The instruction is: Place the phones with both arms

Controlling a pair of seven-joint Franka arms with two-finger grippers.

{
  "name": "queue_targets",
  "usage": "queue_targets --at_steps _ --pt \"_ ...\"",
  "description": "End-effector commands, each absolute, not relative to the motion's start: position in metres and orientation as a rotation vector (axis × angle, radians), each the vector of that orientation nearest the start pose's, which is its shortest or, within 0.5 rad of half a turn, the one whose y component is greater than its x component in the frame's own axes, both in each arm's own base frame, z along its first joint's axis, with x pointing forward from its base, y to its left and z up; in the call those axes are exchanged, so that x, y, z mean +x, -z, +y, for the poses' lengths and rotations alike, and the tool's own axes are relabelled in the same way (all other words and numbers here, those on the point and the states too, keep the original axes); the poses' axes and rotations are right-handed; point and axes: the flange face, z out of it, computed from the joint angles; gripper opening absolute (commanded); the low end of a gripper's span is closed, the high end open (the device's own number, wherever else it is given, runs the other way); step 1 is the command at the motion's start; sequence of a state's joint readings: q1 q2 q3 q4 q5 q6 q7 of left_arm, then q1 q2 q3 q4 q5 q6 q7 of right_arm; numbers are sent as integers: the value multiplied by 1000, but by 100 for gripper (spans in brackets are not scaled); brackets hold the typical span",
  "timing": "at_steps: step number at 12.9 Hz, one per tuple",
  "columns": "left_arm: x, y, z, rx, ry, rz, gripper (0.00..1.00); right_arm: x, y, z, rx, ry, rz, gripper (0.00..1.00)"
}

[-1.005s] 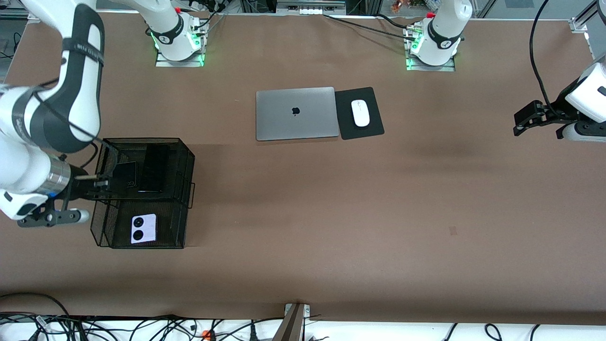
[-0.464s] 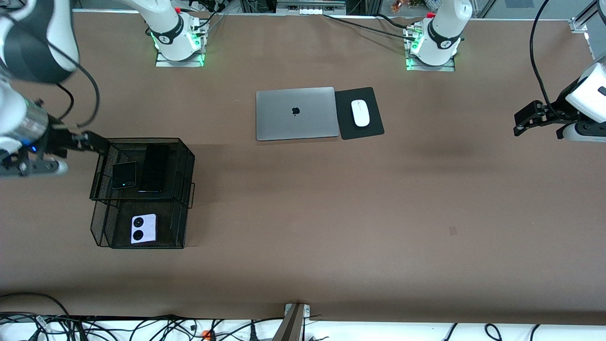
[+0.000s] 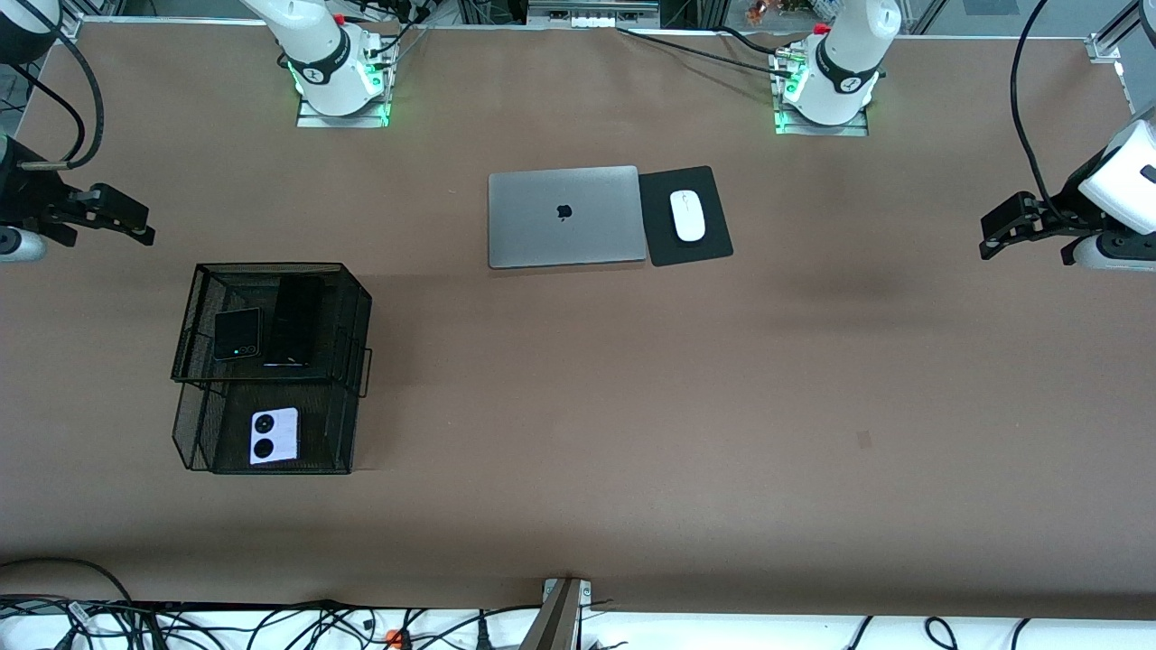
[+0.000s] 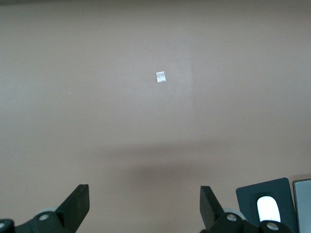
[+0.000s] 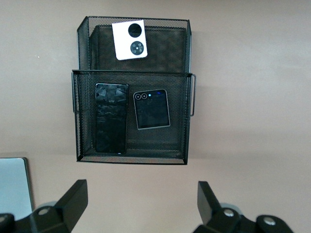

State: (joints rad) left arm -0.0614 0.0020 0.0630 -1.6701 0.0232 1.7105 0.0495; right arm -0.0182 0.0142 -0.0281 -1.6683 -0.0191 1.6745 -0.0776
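A black wire basket (image 3: pixel 357 311) with two tiers stands toward the right arm's end of the table. Its upper tier holds the small squarish black phone (image 3: pixel 237 333) (image 5: pixel 151 108) and, beside it, the long slim black phone (image 3: pixel 295 320) (image 5: pixel 112 118). The lavender-white phone (image 3: pixel 274 435) (image 5: pixel 129 40) lies in the lower tier, nearer the front camera. My right gripper (image 3: pixel 135 224) (image 5: pixel 141 204) hangs open and empty over bare table beside the basket. My left gripper (image 3: pixel 989 236) (image 4: pixel 145 206) waits open and empty over bare table at the left arm's end.
A shut silver laptop (image 3: pixel 564 216) lies mid-table near the bases, with a white mouse (image 3: pixel 688 216) (image 4: pixel 268 208) on a black pad (image 3: pixel 709 244) beside it. A small pale mark (image 4: pixel 161 76) shows on the brown table under the left gripper.
The right gripper has lifted away from the basket's upper tier and drawn back toward the right arm's end of the table, empty. The phones and the left arm have not moved.
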Motion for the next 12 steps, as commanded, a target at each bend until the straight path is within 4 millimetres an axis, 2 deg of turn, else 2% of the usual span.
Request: queue_targets --at_steps 1,12 --pt "569 -594 5 -3097 52 116 100 553 -590 -27 -3180 -33 -44 100" --pt "569 -594 5 -3097 52 116 100 552 -594 -28 -3173 -75 12 100"
